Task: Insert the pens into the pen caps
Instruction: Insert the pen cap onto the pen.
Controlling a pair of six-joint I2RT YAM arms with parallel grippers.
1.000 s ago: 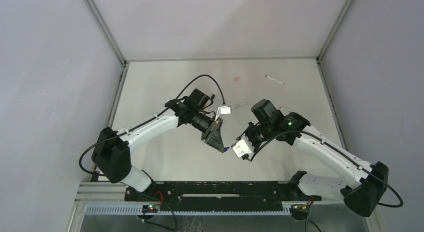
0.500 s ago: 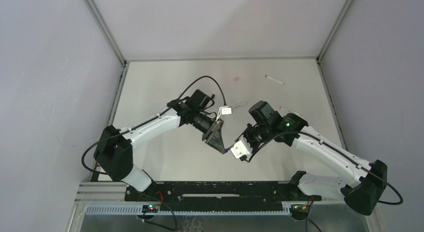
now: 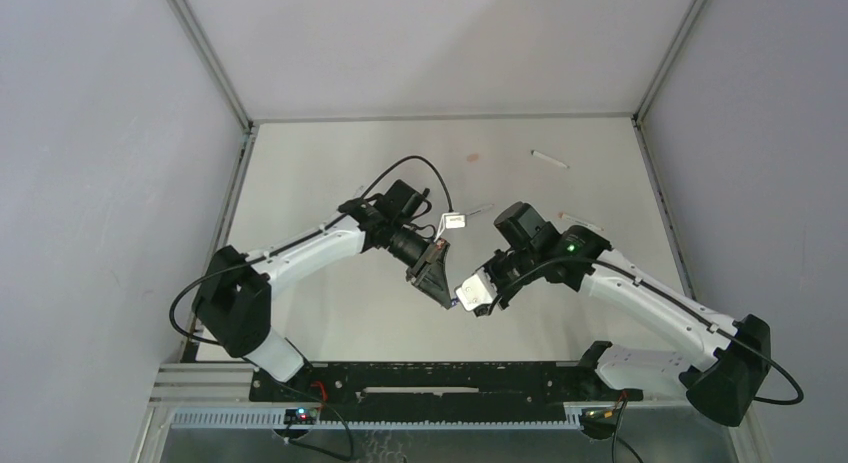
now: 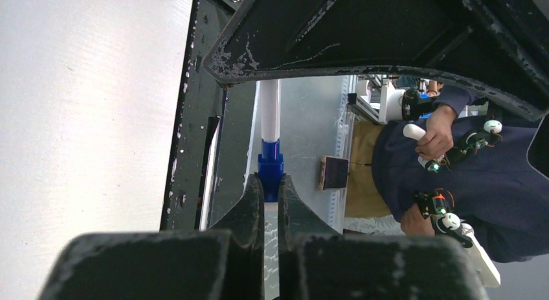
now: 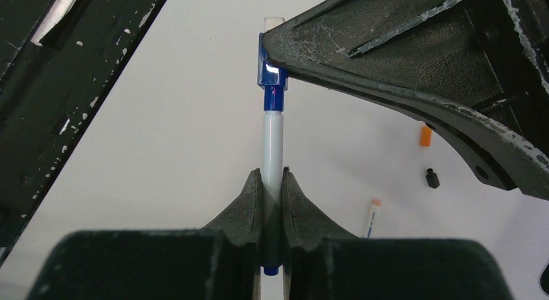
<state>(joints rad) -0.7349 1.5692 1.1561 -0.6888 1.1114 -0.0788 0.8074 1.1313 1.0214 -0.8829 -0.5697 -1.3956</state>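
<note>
My left gripper is shut on a small blue pen cap. My right gripper is shut on a white-barrelled pen with a blue front end. The pen's blue end sits in the mouth of the blue cap, with pen and cap in one line. In the top view the two grippers meet tip to tip above the table's near middle, the left gripper on the left and the right gripper on the right.
Loose on the table lie an orange cap, a black cap and a pen with a pinkish end. In the top view another pen and a pinkish cap lie at the back.
My right gripper has barely moved with the pen, staying close to the left gripper's cap. The left arm has shifted only slightly.
</note>
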